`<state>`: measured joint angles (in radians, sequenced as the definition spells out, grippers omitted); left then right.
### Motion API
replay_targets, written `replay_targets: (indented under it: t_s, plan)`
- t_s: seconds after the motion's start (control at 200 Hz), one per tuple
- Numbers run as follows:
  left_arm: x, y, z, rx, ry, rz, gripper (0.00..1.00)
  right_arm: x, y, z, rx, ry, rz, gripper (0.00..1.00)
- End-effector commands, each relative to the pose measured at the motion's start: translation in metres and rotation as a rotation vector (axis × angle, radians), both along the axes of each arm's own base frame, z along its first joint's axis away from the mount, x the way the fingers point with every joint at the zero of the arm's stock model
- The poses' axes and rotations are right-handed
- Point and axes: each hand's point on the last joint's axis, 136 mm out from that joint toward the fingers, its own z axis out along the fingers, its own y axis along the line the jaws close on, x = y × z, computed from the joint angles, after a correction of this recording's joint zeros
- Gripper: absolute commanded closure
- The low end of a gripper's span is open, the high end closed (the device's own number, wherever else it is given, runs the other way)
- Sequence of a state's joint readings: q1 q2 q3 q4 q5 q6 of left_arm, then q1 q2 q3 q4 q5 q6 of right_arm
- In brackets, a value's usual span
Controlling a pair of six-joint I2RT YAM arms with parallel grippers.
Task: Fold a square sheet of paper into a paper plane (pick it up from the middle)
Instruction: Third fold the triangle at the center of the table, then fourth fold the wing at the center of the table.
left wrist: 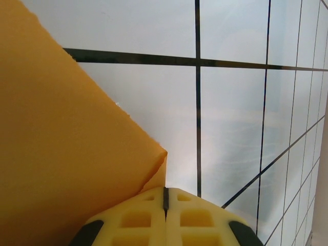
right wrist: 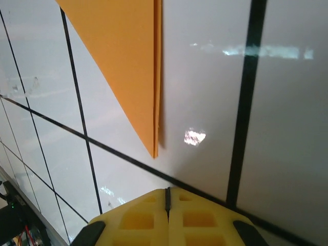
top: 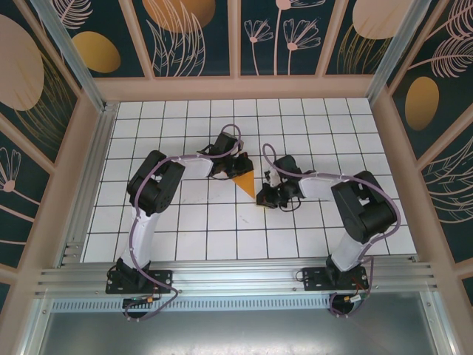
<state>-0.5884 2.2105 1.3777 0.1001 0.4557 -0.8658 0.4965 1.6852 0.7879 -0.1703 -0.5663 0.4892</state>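
Two sets of yellow jaws pressed together: left gripper (left wrist: 165,190) right at the wide end of the folded orange pointed paper plane (top: 244,180) at mid-frame, right gripper (right wrist: 167,190) just beside its tip.

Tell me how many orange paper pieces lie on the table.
1. The folded paper lies near the centre of the table, its pointed end toward the near edge. A small scrap could be hidden under the left arm or right arm.
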Motion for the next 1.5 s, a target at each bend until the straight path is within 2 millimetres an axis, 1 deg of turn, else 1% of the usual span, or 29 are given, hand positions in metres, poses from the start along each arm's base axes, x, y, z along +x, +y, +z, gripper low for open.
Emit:
replay_targets:
  t_s: [0.0,0.045,0.1,0.155,0.205,0.275,0.285,0.375,0.47,0.535,0.61,0.746,0.821,0.836,0.871,1.041,1.116,1.206,1.221,1.251,1.331,1.441,1.496]
  plan:
    - [-0.004,0.013,-0.005,0.075,0.026,0.006,0.95,0.017,-0.011,0.03,-0.013,-0.083,-0.079,0.88]
    - [0.002,0.007,0.018,0.039,-0.012,-0.001,0.9,0.031,-0.018,0.04,-0.023,-0.135,-0.138,0.83]
    - [0.008,0.002,0.046,0.001,-0.06,-0.004,0.83,0.046,-0.029,0.048,-0.03,-0.187,-0.207,0.73]
    - [0.012,0.002,0.071,-0.028,-0.106,0.007,0.74,0.059,-0.036,0.054,-0.027,-0.227,-0.254,0.64]
    - [0.015,0.006,0.085,-0.042,-0.133,0.029,0.7,0.069,-0.04,0.056,-0.033,-0.253,-0.284,0.56]
    - [0.013,0.017,0.093,-0.04,-0.15,0.064,0.66,0.081,-0.039,0.057,-0.031,-0.274,-0.286,0.49]
    - [0.012,0.019,0.09,-0.034,-0.144,0.068,0.65,0.082,-0.038,0.056,-0.03,-0.275,-0.284,0.48]
    - [0.002,0.036,0.085,-0.003,-0.139,0.102,0.63,0.091,-0.027,0.054,0.001,-0.282,-0.234,0.44]
    - [-0.016,0.045,0.078,-0.012,-0.113,0.11,0.64,0.098,-0.016,0.046,0.017,-0.272,-0.172,0.42]
    - [-0.027,0.052,0.073,-0.024,-0.093,0.126,0.65,0.104,-0.009,0.04,0.022,-0.264,-0.145,0.43]
    - [-0.038,0.056,0.066,-0.03,-0.065,0.136,0.65,0.116,-0.002,0.035,0.035,-0.256,-0.128,0.46]
    - [-0.05,0.062,0.049,-0.02,-0.018,0.161,0.65,0.135,0.01,0.027,0.057,-0.231,-0.116,0.49]
    - [-0.048,0.064,0.046,-0.01,-0.013,0.183,0.65,0.143,0.012,0.023,0.051,-0.228,-0.118,0.5]
    - [-0.053,0.068,0.037,0.002,0.004,0.186,0.65,0.144,0.013,0.023,0.05,-0.228,-0.119,0.5]
    - [-0.055,0.069,0.033,0.003,0.013,0.191,0.65,0.147,0.013,0.021,0.048,-0.227,-0.12,0.51]
    - [-0.051,0.061,0.024,-0.031,0.031,0.184,0.65,0.148,0.014,0.02,0.048,-0.219,-0.124,0.51]
    - [-0.048,0.058,0.023,-0.036,0.027,0.179,0.69,0.146,0.013,0.019,0.047,-0.216,-0.124,0.52]
    - [-0.048,0.058,0.016,-0.026,0.032,0.176,0.71,0.145,0.013,0.018,0.048,-0.21,-0.125,0.52]
    - [-0.041,0.054,0.024,-0.037,0.014,0.177,0.72,0.144,0.013,0.018,0.048,-0.21,-0.125,0.52]
    - [-0.04,0.053,0.023,-0.034,0.014,0.176,0.73,0.144,0.013,0.018,0.051,-0.209,-0.125,0.52]
    - [-0.039,0.053,0.016,-0.024,0.026,0.175,0.74,0.143,0.014,0.02,0.059,-0.206,-0.127,0.52]
    - [-0.039,0.052,0.011,-0.02,0.031,0.167,0.8,0.141,0.013,0.026,0.081,-0.201,-0.151,0.51]
    - [-0.038,0.051,0.011,-0.02,0.024,0.162,0.85,0.141,0.012,0.034,0.114,-0.21,-0.167,0.5]
